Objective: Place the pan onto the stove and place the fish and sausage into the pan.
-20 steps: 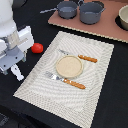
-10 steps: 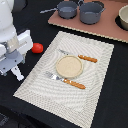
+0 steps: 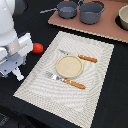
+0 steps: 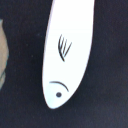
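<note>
At the exterior view's left we see the arm (image 3: pixel 12 37), its white bulk over the black desk (image 3: pixel 107 95), its hand a little lower than a second ago. The hand (image 3: pixel 19 75) shows only as a pale tip below the wrist, and its fingers are spread. In the wrist view the fish (image 4: pixel 65 50) fills the frame, white with a black eye, a curved gill line and a small fin mark, lying on the dark surface; neither finger shows there. In the exterior view the arm hides most of the fish.

Just beside the arm, the red sausage (image 3: pixel 37 48) lies on the desk, near the placemat's (image 3: pixel 95 85) edge. The placemat carries a round tan plate (image 3: pixel 68 66) in its middle, with an orange-handled knife (image 3: pixel 80 57) on its far side and an orange-handled fork (image 3: pixel 67 80) on its near side.

Farther back, the pan (image 3: pixel 66 8) sits on the stove (image 3: pixel 95 27), its thin handle pointing to the exterior view's left. A larger grey pot (image 3: pixel 91 12) stands just beside it. At the exterior view's right edge a burner (image 3: pixel 123 19) shows partly.
</note>
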Robot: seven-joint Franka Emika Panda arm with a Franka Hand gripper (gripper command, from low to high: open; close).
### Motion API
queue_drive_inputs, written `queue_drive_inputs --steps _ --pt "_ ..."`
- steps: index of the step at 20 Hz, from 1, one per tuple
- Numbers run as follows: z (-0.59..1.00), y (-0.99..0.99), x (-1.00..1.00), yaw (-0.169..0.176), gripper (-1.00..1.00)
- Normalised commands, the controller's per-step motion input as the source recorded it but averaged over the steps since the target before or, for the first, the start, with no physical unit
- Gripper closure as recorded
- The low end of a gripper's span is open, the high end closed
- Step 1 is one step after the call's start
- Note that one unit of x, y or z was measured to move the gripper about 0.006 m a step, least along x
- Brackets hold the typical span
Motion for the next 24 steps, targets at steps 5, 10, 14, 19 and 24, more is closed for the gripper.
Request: queue_drive_inputs --steps 5,10,14,19,24 --pt "-0.14 0.00 0.12 -0.035 -1.00" --pt "-0.12 0.00 0.13 -0.033 1.00" --pt "-0.13 0.00 0.14 -0.031 1.00" --pt "-0.22 0.00 0.12 -0.034 1.00" --pt "-0.26 -0.01 0.04 -0.038 1.00"
